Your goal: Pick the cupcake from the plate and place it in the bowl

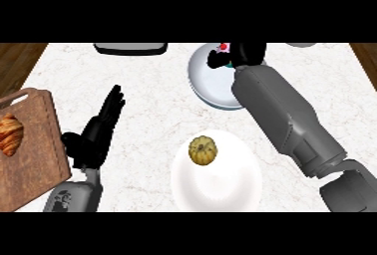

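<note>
while a squash lies in the bowl, the right hand covers the plate.

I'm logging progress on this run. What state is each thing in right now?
Right hand: over the bowl, curled on the cupcake.
Cupcake: held, mostly hidden.
Bowl: upright.
Plate: holds a small yellowish item.
Left hand: open, resting.
Croissant: on the board.

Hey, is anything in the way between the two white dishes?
Nothing visible: bare counter separates far dish and near dish. The right hand is at the cupcake; a yellow-brown thing sits on the near one.
</note>
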You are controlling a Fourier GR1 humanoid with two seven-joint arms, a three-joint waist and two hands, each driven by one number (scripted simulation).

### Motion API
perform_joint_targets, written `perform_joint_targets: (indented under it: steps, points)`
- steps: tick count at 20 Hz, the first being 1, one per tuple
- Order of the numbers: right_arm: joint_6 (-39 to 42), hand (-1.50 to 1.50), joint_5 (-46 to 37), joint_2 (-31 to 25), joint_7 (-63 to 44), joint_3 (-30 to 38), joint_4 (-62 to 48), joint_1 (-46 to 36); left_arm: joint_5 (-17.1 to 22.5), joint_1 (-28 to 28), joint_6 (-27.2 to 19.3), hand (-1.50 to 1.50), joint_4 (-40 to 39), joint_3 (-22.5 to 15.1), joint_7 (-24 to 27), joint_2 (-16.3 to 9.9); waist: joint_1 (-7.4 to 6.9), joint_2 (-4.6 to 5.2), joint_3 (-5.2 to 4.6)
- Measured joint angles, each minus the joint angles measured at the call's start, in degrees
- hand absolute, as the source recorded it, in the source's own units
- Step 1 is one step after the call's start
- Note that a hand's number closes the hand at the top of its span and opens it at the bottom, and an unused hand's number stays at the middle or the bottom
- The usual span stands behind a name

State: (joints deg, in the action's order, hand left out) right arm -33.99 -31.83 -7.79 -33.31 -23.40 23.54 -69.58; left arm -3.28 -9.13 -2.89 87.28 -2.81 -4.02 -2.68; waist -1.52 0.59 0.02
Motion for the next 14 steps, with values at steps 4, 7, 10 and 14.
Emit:
perform_joint_targets:
  steps: [4,7,10,14]
  points:
    - [3.2,-1.5,5.2,-0.4,7.6,4.9,-0.4,3.0,0.5,-0.6,0.5,0.0,-0.3,0.5,-0.2,-0.3,-0.01,0.06,0.02]
    - [5.0,-1.5,8.4,-1.2,14.6,8.2,0.0,4.9,0.1,-0.9,0.0,0.0,0.3,0.3,-1.2,-0.1,0.08,0.02,0.04]
    - [3.4,-1.5,10.5,-0.1,20.4,10.9,1.0,6.4,0.0,-0.8,-0.2,0.0,0.3,0.4,-1.1,0.0,0.11,-0.03,0.04]
    - [-0.4,-1.5,12.3,0.3,25.8,13.9,4.1,7.1,-0.6,-0.5,-0.6,0.0,0.2,0.2,-0.7,0.2,0.51,-0.24,0.03]
